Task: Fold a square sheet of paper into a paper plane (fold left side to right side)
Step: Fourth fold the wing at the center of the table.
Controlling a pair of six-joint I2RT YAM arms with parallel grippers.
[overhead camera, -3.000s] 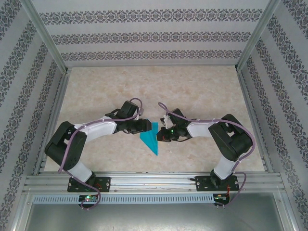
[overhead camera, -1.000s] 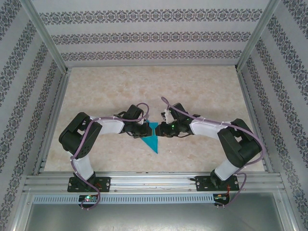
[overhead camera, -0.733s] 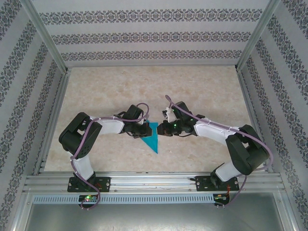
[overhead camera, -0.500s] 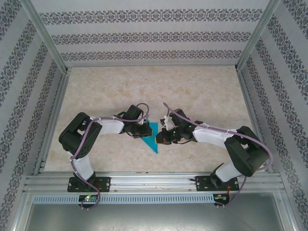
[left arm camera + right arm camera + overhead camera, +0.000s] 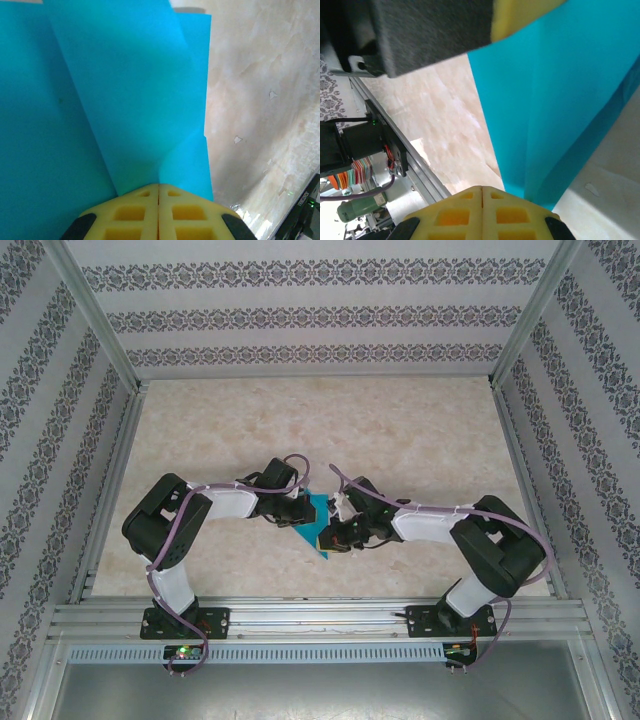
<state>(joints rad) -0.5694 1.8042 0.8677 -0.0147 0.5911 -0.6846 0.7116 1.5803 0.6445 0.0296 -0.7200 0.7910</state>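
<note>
Your left tool pinches the teal paper at its tips; your right tool, jaws closed, hovers just above it.

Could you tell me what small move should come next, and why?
Probably slide the shut right gripper along the fold in the paper to flatten it: the layers look loosely raised, and the shut left gripper sits at its other side, seemingly steadying it.

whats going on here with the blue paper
Two robot arms are folding a teal sheet of paper into a plane at the middle of the table. The left end effector and right end effector are both shut, the left tips against the partly folded, pointed sheet, the right tips raised clear of it. Pinching or just pressing, I cannot tell.
</note>
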